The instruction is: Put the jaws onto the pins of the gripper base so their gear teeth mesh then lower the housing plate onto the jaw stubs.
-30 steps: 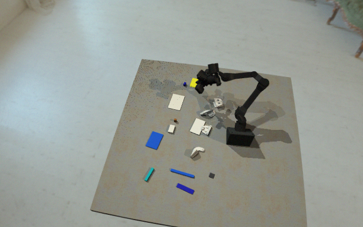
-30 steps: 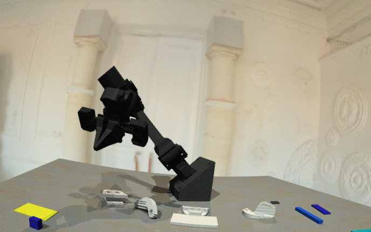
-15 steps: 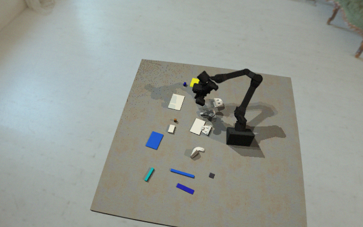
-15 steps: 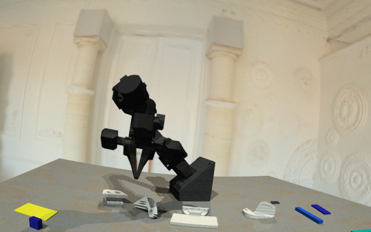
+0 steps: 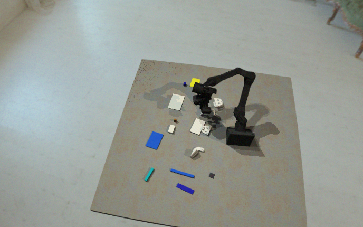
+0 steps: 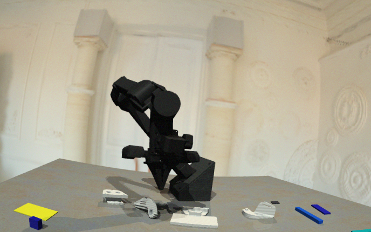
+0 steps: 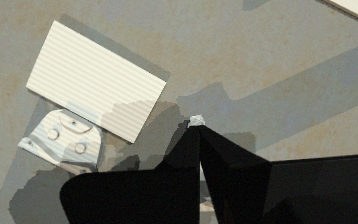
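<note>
My gripper (image 6: pixel 161 188) (image 7: pixel 196 132) is shut and empty, pointing down above one white jaw (image 5: pixel 214 113) (image 6: pixel 145 205). Most of that jaw is hidden behind the hand in the top view; a small white tip shows beyond the fingertips in the wrist view. The other jaw (image 5: pixel 198 150) (image 6: pixel 266 211) lies apart from it. The white gripper base (image 5: pixel 206 130) (image 6: pixel 197 210) (image 7: pixel 65 136) lies against a white ribbed slab, its two pins facing up with no jaw on them. The housing plate (image 5: pixel 218 102) (image 6: pixel 114 193), with two holes, lies beyond the hand.
The white slab (image 5: pixel 197 126) (image 6: pixel 194 220) (image 7: pixel 97 80) adjoins the base. Another white panel (image 5: pixel 176 101), a yellow panel (image 5: pixel 195 81) (image 6: pixel 35 211), a blue cube (image 5: pixel 184 84) (image 6: pixel 35 223), a small white block (image 5: pixel 171 128) and a blue panel (image 5: pixel 154 140) lie around.
</note>
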Available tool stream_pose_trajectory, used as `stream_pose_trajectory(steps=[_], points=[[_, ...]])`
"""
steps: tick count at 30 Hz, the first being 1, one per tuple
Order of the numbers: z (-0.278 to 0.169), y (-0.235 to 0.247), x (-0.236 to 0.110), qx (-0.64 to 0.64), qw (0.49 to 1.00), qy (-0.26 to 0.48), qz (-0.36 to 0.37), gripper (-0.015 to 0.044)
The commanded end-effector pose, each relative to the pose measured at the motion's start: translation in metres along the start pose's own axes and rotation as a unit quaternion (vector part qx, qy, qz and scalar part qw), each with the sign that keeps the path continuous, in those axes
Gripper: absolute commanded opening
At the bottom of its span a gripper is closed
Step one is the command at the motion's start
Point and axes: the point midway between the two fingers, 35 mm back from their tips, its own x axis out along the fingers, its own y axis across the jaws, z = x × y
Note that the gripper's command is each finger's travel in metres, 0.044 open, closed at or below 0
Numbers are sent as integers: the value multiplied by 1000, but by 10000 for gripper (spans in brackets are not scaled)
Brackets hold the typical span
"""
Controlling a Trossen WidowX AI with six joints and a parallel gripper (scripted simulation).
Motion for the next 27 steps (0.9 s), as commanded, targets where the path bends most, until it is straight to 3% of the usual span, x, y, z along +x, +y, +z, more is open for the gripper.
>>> stream_pose_trajectory(steps=[1, 8, 27], points=[[-9, 12, 2, -31, 999, 40, 8, 0], [-25, 27, 1, -89, 990, 106, 17, 0], [-29, 28, 21, -91, 990, 107, 18, 0]])
